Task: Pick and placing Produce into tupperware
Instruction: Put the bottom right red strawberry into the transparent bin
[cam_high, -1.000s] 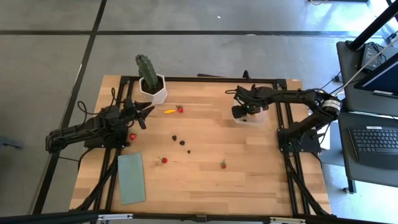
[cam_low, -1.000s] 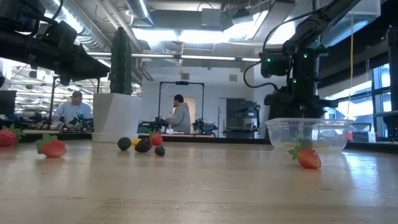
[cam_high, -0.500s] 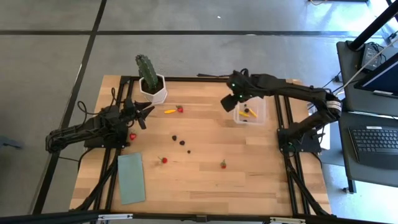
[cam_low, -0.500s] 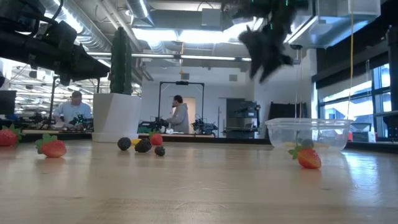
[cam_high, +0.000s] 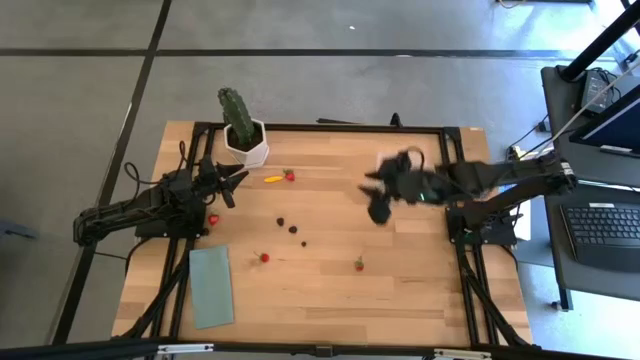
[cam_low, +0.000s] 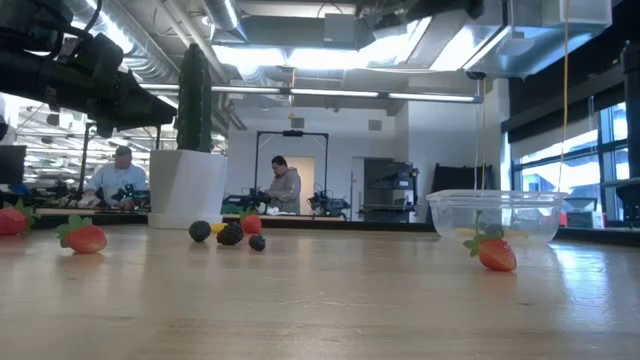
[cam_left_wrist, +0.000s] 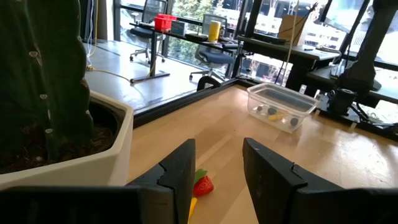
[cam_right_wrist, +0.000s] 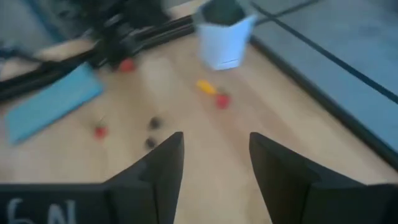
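The tupperware (cam_low: 495, 215) stands at the table's far right; several small pieces of produce lie inside it (cam_left_wrist: 278, 114). In the high view my right arm covers most of it. Loose produce lies on the wood: a yellow piece (cam_high: 272, 179), strawberries (cam_high: 289, 175) (cam_high: 264, 257) (cam_high: 358, 264) (cam_high: 213, 219), and dark berries (cam_high: 293, 229). My right gripper (cam_high: 380, 205) hangs open and empty above the table, to the left of the tupperware. My left gripper (cam_high: 232, 180) stands open and level near the cactus pot, with a strawberry (cam_left_wrist: 202, 185) ahead of it.
A cactus in a white pot (cam_high: 245, 140) stands at the far left. A flat green pad (cam_high: 211, 285) lies near the front left. Bare wood lies between the berries and the tupperware. People sit in the room beyond the table.
My right gripper has risen out of the tupperware, gone up out of the low view, and swung to the left while turning. It now points across the table at the loose produce. The tupperware and its pieces stay in place.
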